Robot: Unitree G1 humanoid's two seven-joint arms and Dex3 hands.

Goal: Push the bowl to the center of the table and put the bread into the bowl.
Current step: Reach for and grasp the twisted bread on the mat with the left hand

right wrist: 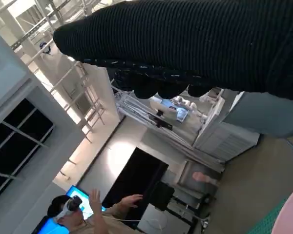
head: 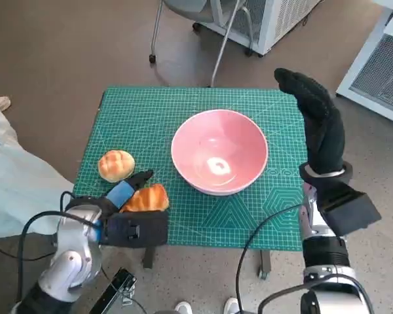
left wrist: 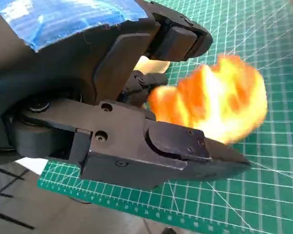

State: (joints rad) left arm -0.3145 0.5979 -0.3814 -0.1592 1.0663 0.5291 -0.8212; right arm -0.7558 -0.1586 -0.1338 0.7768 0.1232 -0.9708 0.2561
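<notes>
My left hand [head: 128,210] is open around a golden bread roll [head: 147,197] near the mat's [head: 150,111] front edge; my right hand [head: 318,121], fingers straight and empty, stands beside the pink bowl [head: 219,160].

No text, label or number can be read anywhere.

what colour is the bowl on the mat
Pink, with a paler glossy inside; the bowl shows best in the head view.

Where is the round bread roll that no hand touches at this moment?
In the head view, the round golden bread roll lies on the green cutting mat's left side, just beyond the left hand, apart from the pink bowl.
</notes>
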